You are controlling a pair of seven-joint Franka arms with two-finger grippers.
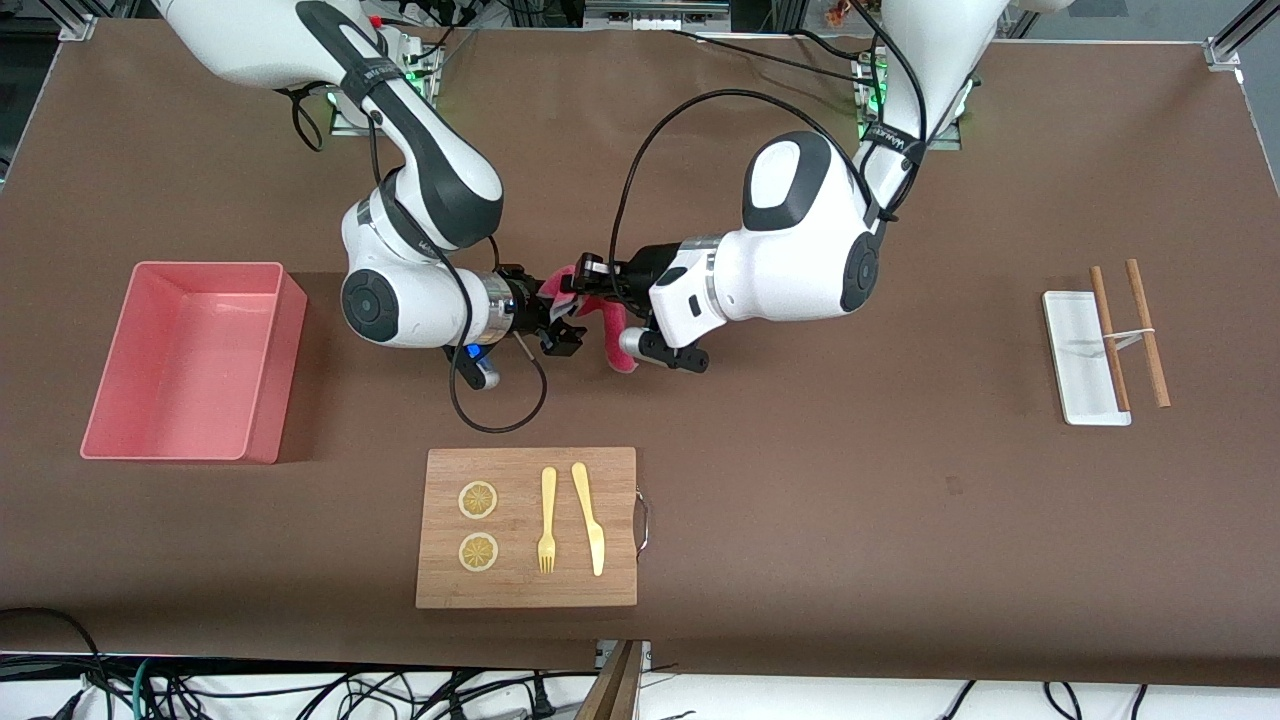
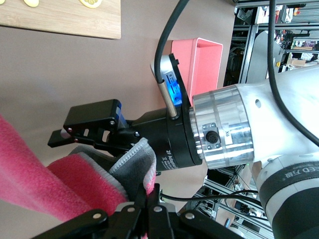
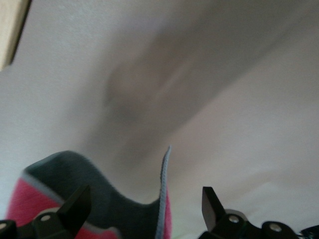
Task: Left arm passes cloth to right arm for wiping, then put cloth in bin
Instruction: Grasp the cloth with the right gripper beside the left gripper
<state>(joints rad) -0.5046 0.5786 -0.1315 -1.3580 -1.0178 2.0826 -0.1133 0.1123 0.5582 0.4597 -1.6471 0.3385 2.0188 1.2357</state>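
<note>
The magenta cloth (image 1: 612, 345) hangs in the air between the two grippers over the middle of the table, with a grey backing side showing. My left gripper (image 1: 588, 275) is shut on the cloth's upper edge; in the left wrist view its tips (image 2: 152, 188) pinch the cloth (image 2: 75, 184). My right gripper (image 1: 556, 312) is open, and its fingers stand either side of a fold of the cloth (image 3: 127, 214) without closing on it (image 3: 144, 201). It also shows in the left wrist view (image 2: 70, 135). The pink bin (image 1: 290, 340) stands empty at the right arm's end of the table.
A wooden cutting board (image 1: 527, 580) with two lemon slices (image 1: 478, 499), a yellow fork (image 1: 547, 520) and a knife (image 1: 590, 518) lies nearer the front camera than the grippers. A white tray (image 1: 1080, 360) with two wooden sticks (image 1: 1146, 332) lies at the left arm's end.
</note>
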